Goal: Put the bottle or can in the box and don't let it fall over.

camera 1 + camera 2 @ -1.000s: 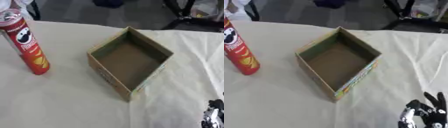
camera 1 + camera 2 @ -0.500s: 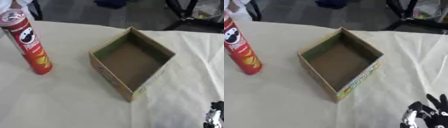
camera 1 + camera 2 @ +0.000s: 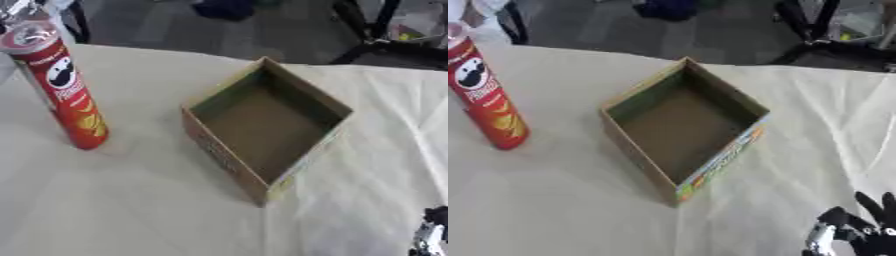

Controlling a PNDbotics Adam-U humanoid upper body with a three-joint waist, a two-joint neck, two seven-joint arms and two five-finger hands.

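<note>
One can, one box: both sit on the cloth-covered bench in front of you.
Can: your red crisp can [image 3: 66, 92] stands upright near the bench's far left corner. Its foil-sealed top faces up and its printed side faces you.
Can contact: nothing grips or touches the can. It rests on its own base, outside the box.
Box: the open cardboard box [image 3: 682, 127] sits near the middle of the bench, turned so that one corner points toward you and the opposite corner points to the far edge. Its brown floor is bare. Coloured print shows on the outer wall on its near right side.
Can to box: the two are apart, with a strip of bare cloth between them. The can lies to the box's left.
Right hand: your right hand [image 3: 866, 235] shows at the bench's near right corner, low in the right eye view and only partly in the left eye view. Its dark fingers are spread and point upward. It holds nothing and stays well apart from both box and can.
Left hand: it appears in neither view.
Bench: the pale cloth [image 3: 131, 210] shows creases on its right side.
</note>
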